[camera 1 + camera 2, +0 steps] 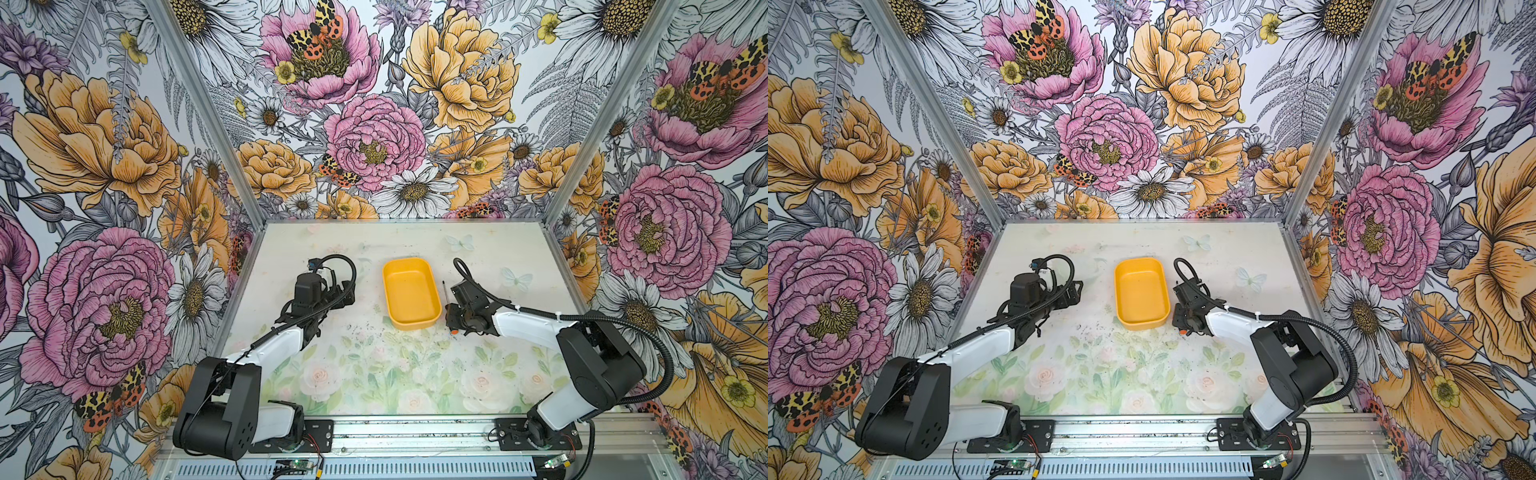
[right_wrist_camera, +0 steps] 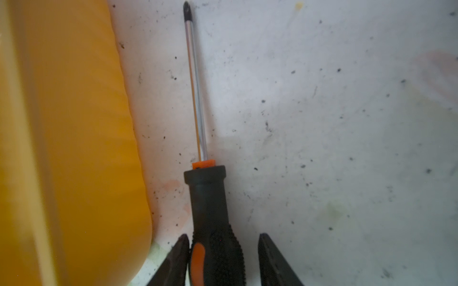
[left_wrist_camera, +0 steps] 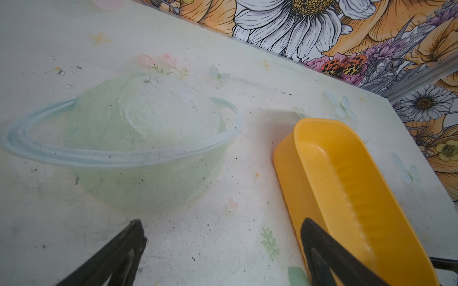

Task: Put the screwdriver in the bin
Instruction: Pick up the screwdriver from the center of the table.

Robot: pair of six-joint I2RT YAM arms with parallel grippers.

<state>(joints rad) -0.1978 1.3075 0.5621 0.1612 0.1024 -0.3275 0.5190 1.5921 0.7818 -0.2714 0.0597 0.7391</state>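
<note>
Mostly hidden under the right end effector [image 2: 221, 260], whose narrowed jaws straddle its handle, the screwdriver [image 2: 210, 210] lies beside the bin [image 2: 74, 148]

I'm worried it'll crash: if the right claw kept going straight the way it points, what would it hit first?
The screwdriver: its black handle lies inside the open right claw. Pushing on, the claw would likely press into the table beneath, though depth is unclear.
</note>
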